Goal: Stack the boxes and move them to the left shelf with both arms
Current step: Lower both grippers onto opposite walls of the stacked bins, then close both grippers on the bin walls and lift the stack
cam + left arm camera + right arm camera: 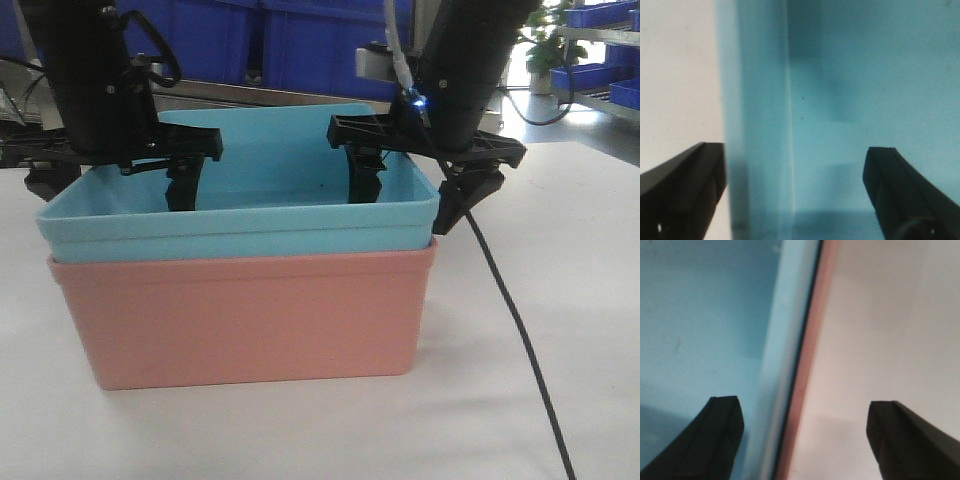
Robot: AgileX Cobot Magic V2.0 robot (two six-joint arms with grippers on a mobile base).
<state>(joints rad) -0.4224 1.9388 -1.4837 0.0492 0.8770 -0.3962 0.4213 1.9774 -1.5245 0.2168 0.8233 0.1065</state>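
Note:
The light teal box (250, 215) sits nested inside the salmon pink box (250, 320) on the white table. My left gripper (110, 172) is open and straddles the teal box's left wall (760, 125), one finger (182, 185) inside and one outside. My right gripper (412, 188) is open too and straddles the right wall. Its inner finger (715, 440) is over the teal floor and its outer finger (905, 440) is over the table. The pink rim (810, 355) shows just outside the teal rim (785, 340). Neither gripper's fingers touch the walls. The left shelf is out of view.
Dark royal-blue crates (300, 40) stand on a metal ledge (270, 95) behind the boxes. More blue crates on a rack (600, 60) and a plant are at the far right. A thin black cable (520, 340) trails across the white table (560, 250) to the front right.

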